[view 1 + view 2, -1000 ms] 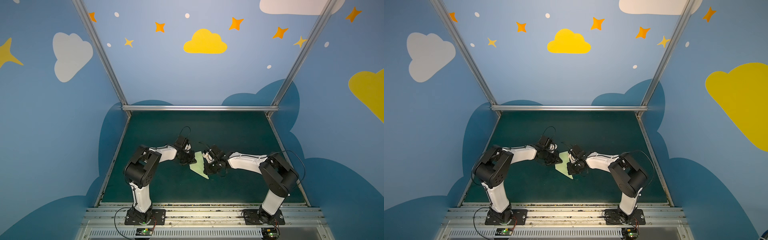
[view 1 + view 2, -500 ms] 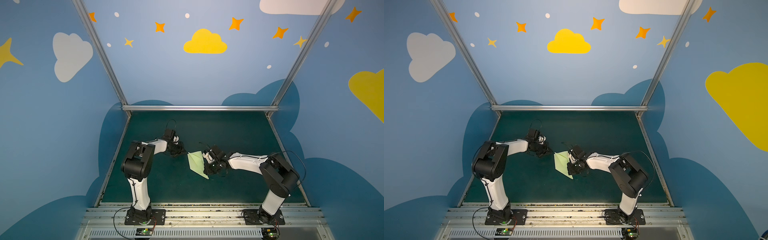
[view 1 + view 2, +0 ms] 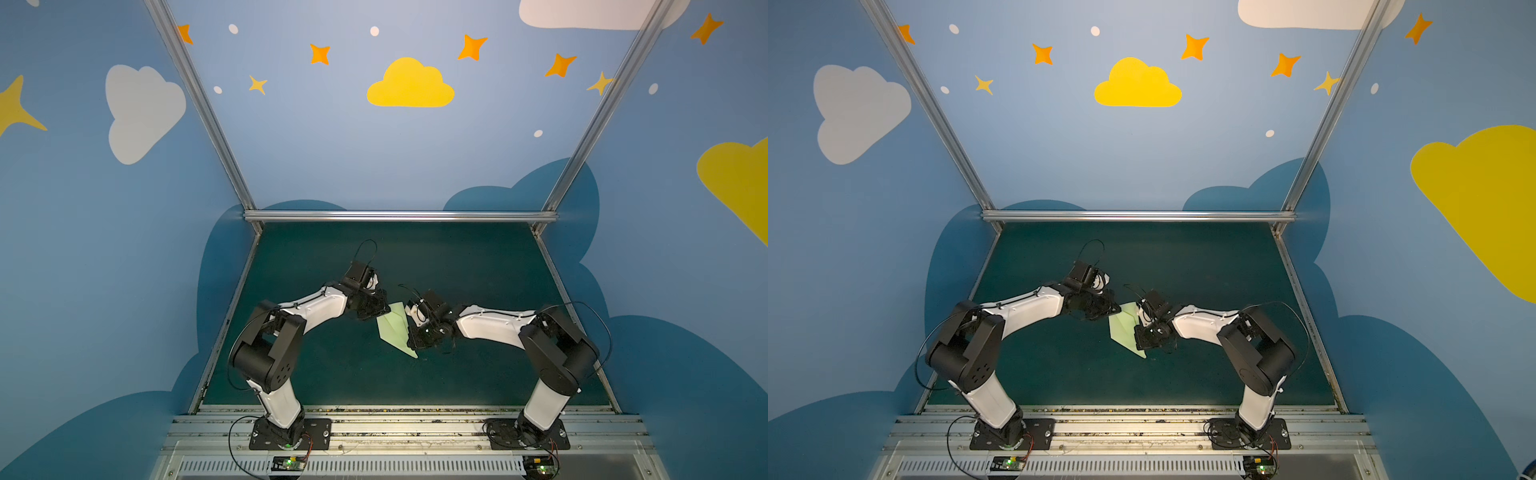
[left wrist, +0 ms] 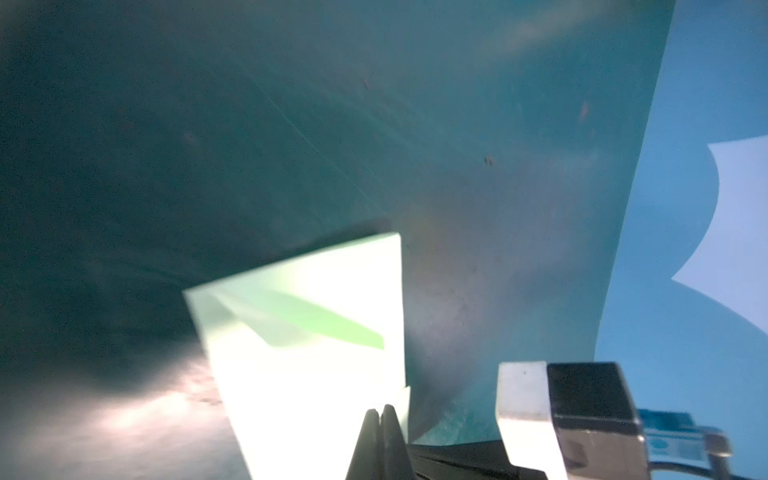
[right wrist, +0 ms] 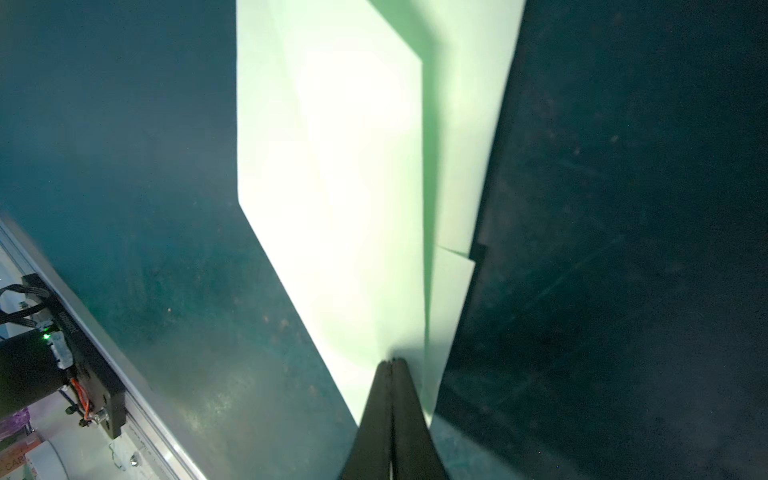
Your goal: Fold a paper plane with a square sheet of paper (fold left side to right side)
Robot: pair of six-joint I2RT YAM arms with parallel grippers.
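Both tools are clenched: left tool (image 4: 380, 413) and right tool (image 5: 392, 363) rest on the paper plane (image 3: 395, 330) at the middle of the desk (image 3: 457, 266), nose toward five o'clock. Seemingly a lengthwise crease is being pressed; next would need a firm slide along it. Glare hides the layers, and whether either tip pinches paper is unclear.

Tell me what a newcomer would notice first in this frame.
The pale-green paper plane stands out against the dark green mat, mid-table. The left gripper and right gripper flank it, both shut, tips against the paper. Behind, a yellow cloud brightens the blue back wall.
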